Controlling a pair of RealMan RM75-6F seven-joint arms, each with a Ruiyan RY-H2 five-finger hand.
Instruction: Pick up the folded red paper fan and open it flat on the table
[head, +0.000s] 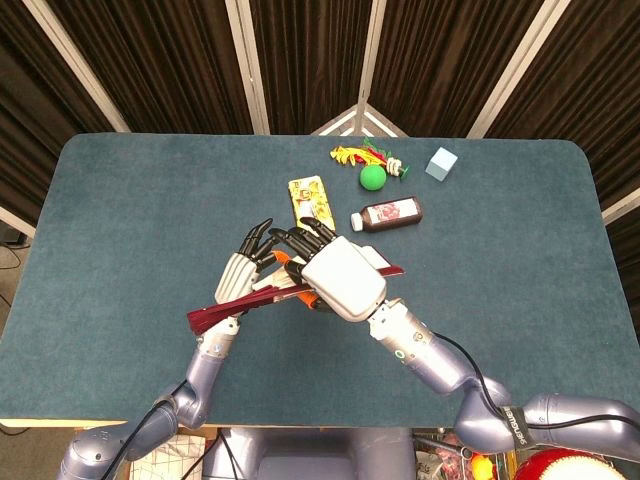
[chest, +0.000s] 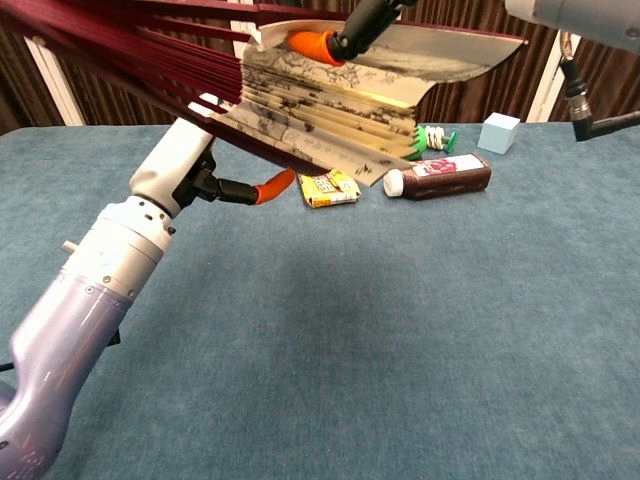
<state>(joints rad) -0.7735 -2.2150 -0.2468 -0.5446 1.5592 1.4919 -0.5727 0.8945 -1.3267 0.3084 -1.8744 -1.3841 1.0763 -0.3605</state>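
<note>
fan (chest: 330, 105) midair in the right hand

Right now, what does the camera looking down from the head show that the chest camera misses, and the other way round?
Only the head view shows both hands together, only the right one on the fan: the left hand under it, the right hand covering it from above, and the table edges all round. Only the chest view shows the fan's pleated paper partly spread, printed with dark drawings, held above the table. Both share the dark bottle, the green ball, the pale blue cube and the yellow packet.
</note>
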